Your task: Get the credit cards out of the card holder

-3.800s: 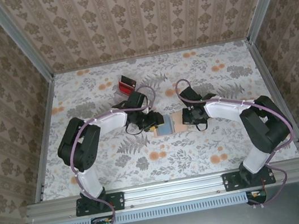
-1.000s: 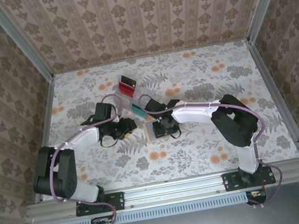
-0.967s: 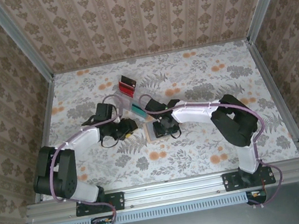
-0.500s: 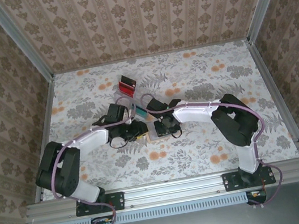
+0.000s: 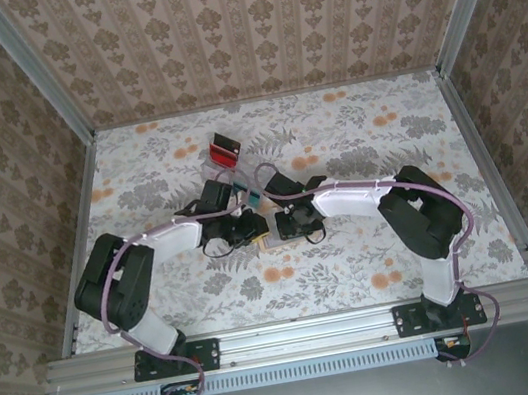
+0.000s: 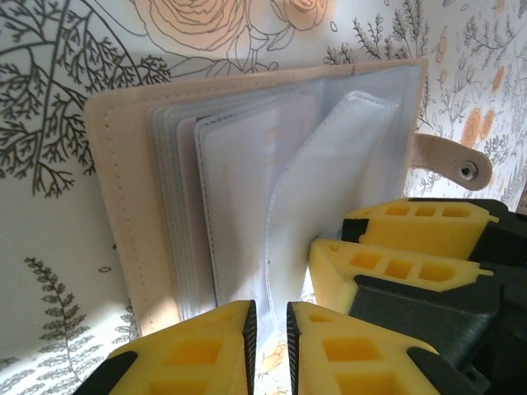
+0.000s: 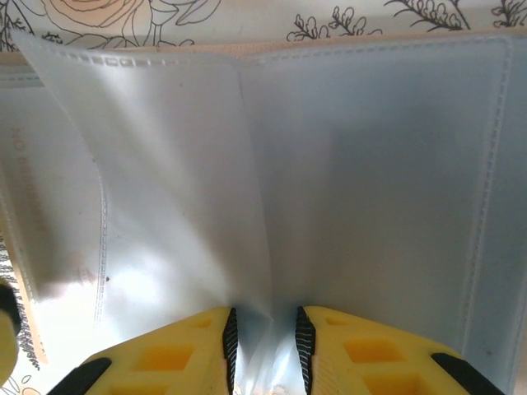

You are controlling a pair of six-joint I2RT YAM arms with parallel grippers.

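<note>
The card holder (image 5: 271, 243) lies open on the floral table between my two grippers. In the left wrist view its tan cover (image 6: 123, 206) fans out several cloudy blue-grey sleeves, and the snap strap (image 6: 461, 167) points right. My left gripper (image 5: 252, 228) (image 6: 268, 329) sits at the holder's near edge, jaws a narrow gap apart with one sleeve's edge between the tips. My right gripper's jaws stand part open around a bunched sleeve of the card holder (image 7: 370, 164). Its yellow fingers (image 6: 387, 255) show beside my left ones. No credit cards show through the sleeves.
A teal card (image 5: 254, 199) stands just behind the grippers, and a red-and-black card (image 5: 223, 147) farther back. Both arms curve in toward the table's middle and nearly meet. Metal rails (image 5: 77, 229) edge the table on both sides.
My left arm swung right from the open table to the holder's left edge, and its jaws narrowed. The right gripper stayed on the holder and opened its jaws wider.
</note>
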